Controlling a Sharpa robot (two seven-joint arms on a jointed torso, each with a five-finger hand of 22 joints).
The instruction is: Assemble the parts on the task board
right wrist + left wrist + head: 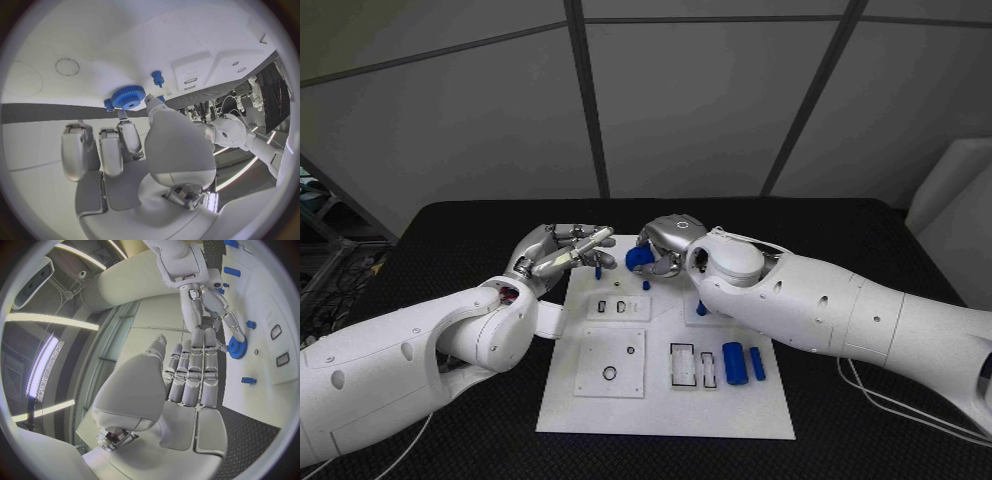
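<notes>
The white task board lies in the middle of the black table. Over the board's far edge, my right hand pinches a blue gear between thumb and finger; the gear hangs just above the board, near a small upright blue peg. My left hand hovers beside it at the board's far left corner, fingers stretched out straight, holding nothing. From the left wrist view the gear sits at the right hand's fingertips. A large blue cylinder and a thinner one lie on the board's near right.
Small blue pieces stand on the board at its far middle and right of centre. Rectangular slots and round holes mark the board's plates. Black table surrounds the board on all sides.
</notes>
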